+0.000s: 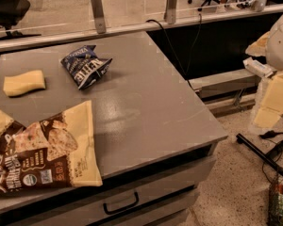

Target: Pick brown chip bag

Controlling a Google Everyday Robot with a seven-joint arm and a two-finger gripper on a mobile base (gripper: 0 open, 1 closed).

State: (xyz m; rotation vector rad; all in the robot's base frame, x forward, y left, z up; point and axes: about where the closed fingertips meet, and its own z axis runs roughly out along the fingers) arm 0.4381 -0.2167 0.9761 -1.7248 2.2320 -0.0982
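The brown chip bag (pixel 42 149) lies flat at the front left corner of the grey table (pixel 146 102). It is dark brown with cream-yellow edges and a picture of pale chips, and its left part is cut off by the frame edge. My gripper (pixel 272 100) is at the far right edge of the view, beyond the table's right side and above the floor, far from the bag. It holds nothing that I can see.
A smaller dark-blue chip bag (pixel 86 65) lies crumpled at the table's back middle. A pale-yellow sponge-like block (pixel 23 83) lies at the back left. A glass partition rail (pixel 132 27) runs behind the table. Drawers (pixel 122 201) are below the front edge, and cables (pixel 273 159) lie on the floor at the right.
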